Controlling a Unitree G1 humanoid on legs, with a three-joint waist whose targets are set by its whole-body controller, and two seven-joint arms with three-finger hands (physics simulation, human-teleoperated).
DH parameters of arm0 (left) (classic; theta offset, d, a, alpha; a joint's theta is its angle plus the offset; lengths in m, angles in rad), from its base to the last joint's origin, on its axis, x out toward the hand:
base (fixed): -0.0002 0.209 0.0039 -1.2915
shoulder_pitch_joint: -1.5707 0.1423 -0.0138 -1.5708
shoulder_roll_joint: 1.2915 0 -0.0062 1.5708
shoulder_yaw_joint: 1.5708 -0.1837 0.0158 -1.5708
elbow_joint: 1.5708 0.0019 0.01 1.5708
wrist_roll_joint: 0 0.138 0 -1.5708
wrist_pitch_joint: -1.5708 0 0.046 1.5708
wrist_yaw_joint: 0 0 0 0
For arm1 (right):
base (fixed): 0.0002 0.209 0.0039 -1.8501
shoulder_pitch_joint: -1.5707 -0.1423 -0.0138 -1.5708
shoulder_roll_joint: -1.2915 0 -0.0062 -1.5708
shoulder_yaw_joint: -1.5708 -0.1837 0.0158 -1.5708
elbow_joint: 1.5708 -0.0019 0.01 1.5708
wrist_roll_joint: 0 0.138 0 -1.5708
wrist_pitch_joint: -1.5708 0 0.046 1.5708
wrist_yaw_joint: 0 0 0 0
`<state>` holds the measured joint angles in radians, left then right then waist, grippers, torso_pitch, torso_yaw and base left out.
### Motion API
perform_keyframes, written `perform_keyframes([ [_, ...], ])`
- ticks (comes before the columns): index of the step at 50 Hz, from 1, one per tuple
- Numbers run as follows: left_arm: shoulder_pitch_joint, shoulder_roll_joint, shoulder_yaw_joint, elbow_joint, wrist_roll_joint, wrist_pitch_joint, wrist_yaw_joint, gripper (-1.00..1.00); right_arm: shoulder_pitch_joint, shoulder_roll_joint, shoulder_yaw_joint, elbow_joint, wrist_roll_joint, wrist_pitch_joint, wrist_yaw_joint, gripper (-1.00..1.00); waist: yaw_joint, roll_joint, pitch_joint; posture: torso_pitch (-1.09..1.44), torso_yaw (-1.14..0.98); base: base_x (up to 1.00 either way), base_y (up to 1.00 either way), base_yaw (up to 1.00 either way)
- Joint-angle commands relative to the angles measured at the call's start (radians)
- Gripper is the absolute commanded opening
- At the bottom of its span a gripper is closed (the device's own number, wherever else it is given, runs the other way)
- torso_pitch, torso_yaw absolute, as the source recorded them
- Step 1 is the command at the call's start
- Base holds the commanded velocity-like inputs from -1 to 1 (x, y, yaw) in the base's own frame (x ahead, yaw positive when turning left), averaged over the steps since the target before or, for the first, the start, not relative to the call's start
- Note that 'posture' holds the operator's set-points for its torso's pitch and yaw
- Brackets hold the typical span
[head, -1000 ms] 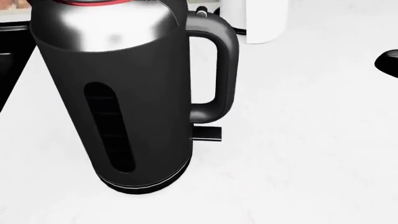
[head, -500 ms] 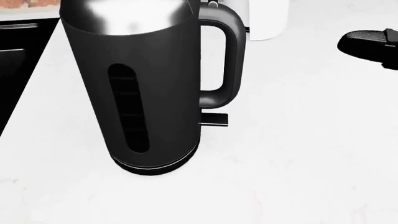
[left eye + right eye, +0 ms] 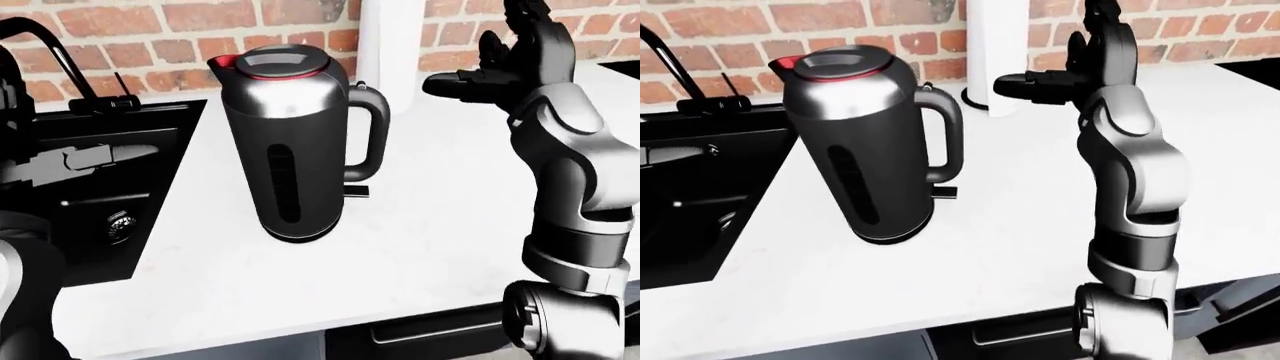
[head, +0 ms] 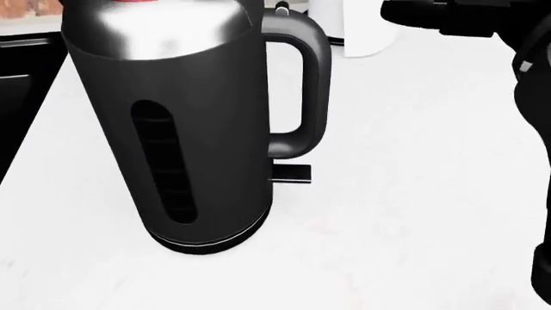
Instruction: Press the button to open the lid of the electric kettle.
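Note:
A black and silver electric kettle (image 3: 290, 142) with a red-ringed lid (image 3: 283, 61) stands upright on the white counter (image 3: 430, 225). Its handle (image 3: 372, 135) faces the view's right, with a small button (image 3: 356, 86) at its top. The lid is down. My right hand (image 3: 478, 75) is raised to the right of the handle's top, apart from it, fingers spread open, one finger pointing left toward the kettle. It also shows in the head view (image 4: 447, 16). My left arm (image 3: 15, 292) shows only at the left edge; its hand is not clear.
A black sink (image 3: 90, 187) with a dark tap (image 3: 45, 45) lies left of the kettle. A white cylinder (image 3: 385, 52) stands behind the handle against the brick wall (image 3: 150, 22). The counter's near edge (image 3: 300, 322) runs along the bottom.
In the head view my right hand has come in from the right edge, up and leftward toward the kettle's handle. The view itself has shifted a little; the kettle stands as before.

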<state>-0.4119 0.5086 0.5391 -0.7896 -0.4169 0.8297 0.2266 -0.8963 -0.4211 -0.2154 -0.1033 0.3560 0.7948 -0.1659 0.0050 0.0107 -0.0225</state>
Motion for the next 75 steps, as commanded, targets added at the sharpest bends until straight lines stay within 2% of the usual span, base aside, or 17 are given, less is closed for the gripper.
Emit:
perform_keyframes([
  [1, -0.019, 0.018, 0.01, -0.017, -0.001, -0.023, 0.005, 1.0, -0.044, -0.008, -0.004, -0.029, -0.017, -0.025, 0.008, 1.0, -0.001, 0.001, -0.023, -0.1, 0.0, 0.0, 0.0, 0.0],
  [4, -0.008, 0.013, 0.006, -0.018, -0.004, -0.041, -0.006, 1.0, -0.065, -0.003, -0.008, -0.024, -0.02, -0.017, 0.015, 1.0, -0.001, 0.002, -0.022, -0.1, 0.0, 0.0, 0.0, 0.0],
  [5, 0.014, 0.021, -0.009, -0.022, 0.025, -0.077, -0.03, 1.0, -0.074, -0.001, -0.007, -0.019, -0.02, -0.016, 0.016, 1.0, -0.001, 0.002, -0.021, -0.1, 0.0, 0.0, 0.0, 0.0],
  [6, 0.01, 0.003, 0.007, -0.036, 0.01, -0.104, -0.039, 1.0, -0.081, 0.001, -0.005, -0.012, -0.02, -0.019, 0.017, 1.0, -0.001, 0.002, -0.02, -0.1, 0.0, 0.0, 0.0, 0.0],
  [16, 0.011, 0.007, 0.011, -0.033, 0.018, -0.097, -0.05, 1.0, -0.148, 0.013, 0.016, 0.036, -0.039, -0.017, 0.028, 1.0, -0.003, 0.002, -0.021, -0.12, 0.0, 0.0, 0.0, 0.0],
  [22, 0.007, 0.007, 0.014, -0.029, 0.013, -0.079, -0.045, 1.0, -0.172, 0.03, 0.03, 0.053, -0.055, -0.017, 0.04, 1.0, -0.003, 0.004, -0.047, -0.18, 0.0, 0.0, 0.0, 0.0],
  [31, 0.007, 0.01, 0.017, -0.031, 0.01, -0.089, -0.04, 1.0, -0.201, 0.051, 0.042, 0.071, -0.074, -0.017, 0.053, 1.0, -0.003, 0.006, -0.105, -0.25, 0.0, 0.0, 0.0, 0.0],
  [36, -0.004, 0.015, 0.027, -0.031, -0.012, -0.075, -0.029, 1.0, -0.211, 0.067, 0.051, 0.081, -0.085, -0.02, 0.058, 1.0, -0.001, 0.007, -0.126, -0.25, 0.0, 0.0, 0.0, 0.0],
  [39, 0.002, 0.018, 0.015, -0.025, -0.008, -0.076, -0.023, 1.0, -0.219, 0.075, 0.058, 0.093, -0.093, -0.026, 0.064, 1.0, -0.001, 0.01, -0.133, -0.25, 0.0, 0.0, 0.0, 0.0],
  [63, -0.009, 0.025, 0.018, -0.033, -0.025, -0.039, -0.013, 1.0, -0.253, 0.167, 0.103, 0.286, -0.174, -0.147, 0.11, 1.0, 0.004, 0.018, -0.154, -0.25, 0.0, 0.0, 0.0, 0.0],
  [75, -0.008, 0.029, 0.022, -0.035, -0.035, -0.039, -0.006, 1.0, -0.235, 0.205, 0.115, 0.282, -0.193, -0.147, 0.121, 1.0, 0.008, 0.018, -0.161, -0.25, 0.0, 0.0, 0.0, 0.0],
])
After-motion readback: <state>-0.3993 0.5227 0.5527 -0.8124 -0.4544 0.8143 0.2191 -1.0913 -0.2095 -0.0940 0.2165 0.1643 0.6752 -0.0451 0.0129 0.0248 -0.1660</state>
